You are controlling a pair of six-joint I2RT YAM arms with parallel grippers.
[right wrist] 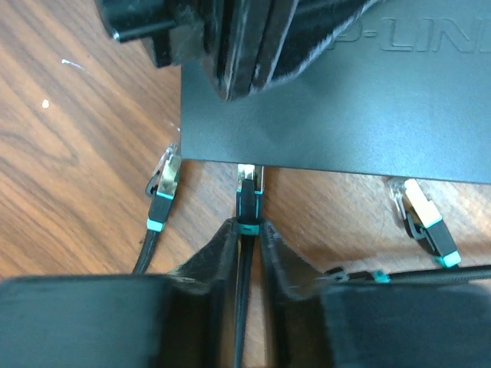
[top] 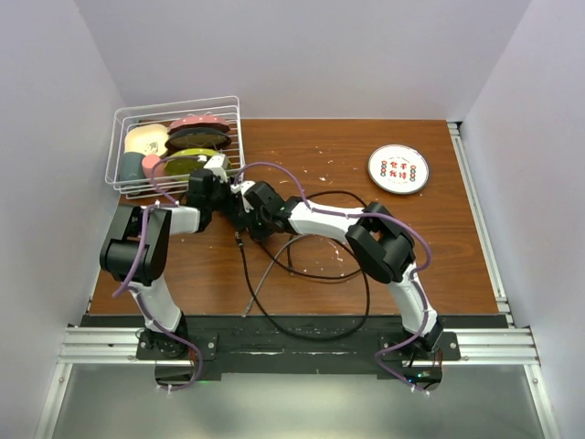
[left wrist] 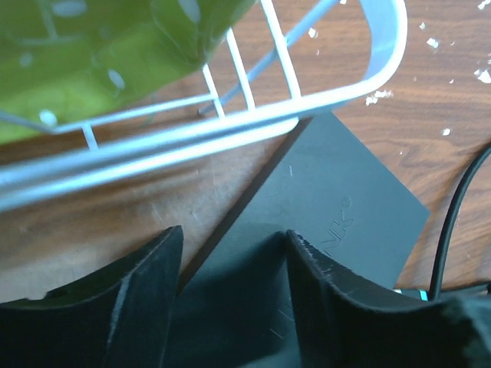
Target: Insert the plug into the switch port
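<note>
While the plug [right wrist: 247,195] touches the box [right wrist: 345,107] edge: right end effector [right wrist: 247,227], clamped on it, should push straight.
Left end effector [left wrist: 234,239]: jaws apart over box; brace it.

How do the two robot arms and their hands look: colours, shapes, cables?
The left arm and the right arm have white links and bulky black joints. A purple cable runs along each. The left hand and the right hand each have two black, wedge-shaped fingers with pale, worn edges.
</note>
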